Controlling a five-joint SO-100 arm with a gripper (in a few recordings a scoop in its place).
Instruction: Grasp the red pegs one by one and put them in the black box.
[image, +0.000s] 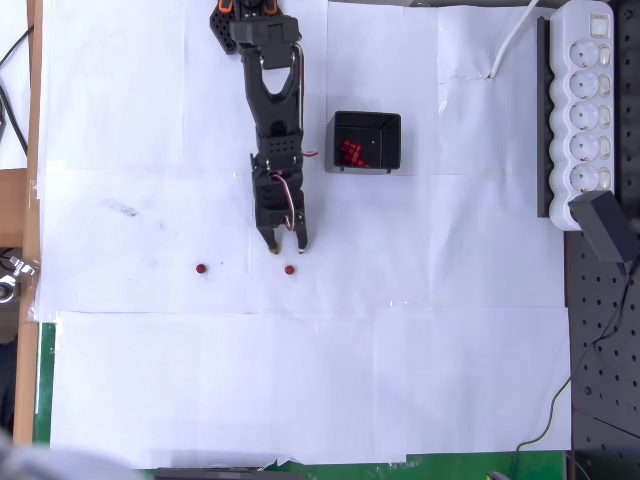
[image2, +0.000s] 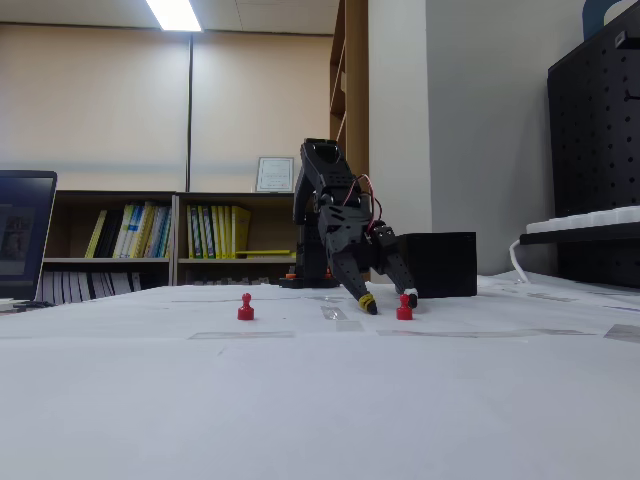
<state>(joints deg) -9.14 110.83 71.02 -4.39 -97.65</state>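
Observation:
Two red pegs stand on the white paper: one (image: 289, 269) (image2: 404, 307) just in front of my gripper, the other (image: 200, 269) (image2: 245, 307) further left. Several more red pegs (image: 350, 152) lie inside the black box (image: 390, 128) (image2: 440, 264), which sits to the right of the arm in the overhead view. My black gripper (image: 288, 246) (image2: 389, 301) points down at the paper, open, fingertips near the surface and nothing between them. The nearer peg sits just beyond the tips.
A white power strip (image: 588, 110) on a black rail lies along the right edge in the overhead view, with a white cable (image: 510, 45) running off it. A black pegboard (image: 605, 350) borders the paper at the lower right. The paper's front half lies open.

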